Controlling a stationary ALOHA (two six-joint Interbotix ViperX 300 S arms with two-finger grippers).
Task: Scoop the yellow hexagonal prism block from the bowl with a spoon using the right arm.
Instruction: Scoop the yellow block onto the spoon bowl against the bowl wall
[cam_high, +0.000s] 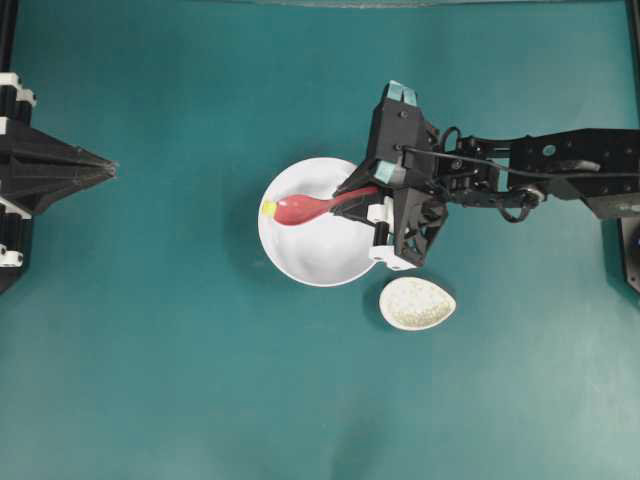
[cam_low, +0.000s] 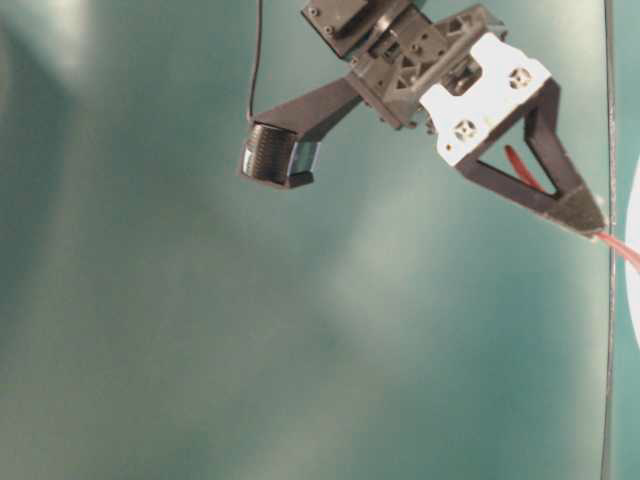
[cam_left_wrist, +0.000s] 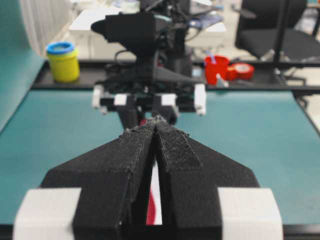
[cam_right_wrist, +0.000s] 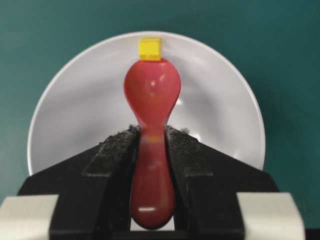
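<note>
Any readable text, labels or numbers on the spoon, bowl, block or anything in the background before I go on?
None readable.
The spoon, bowl, yellow block and spoon rest are plain.
The yellow tub and red cup beyond the table, in the left wrist view, are too blurred to show any label.

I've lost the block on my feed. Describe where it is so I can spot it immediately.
Find the large white bowl near the table's middle; the right gripper holds a red-pink spoon over it. The yellow block sits just past the spoon's tip, against the bowl's far wall. It is the only bright yellow thing there, far smaller than the spoon's head.
</note>
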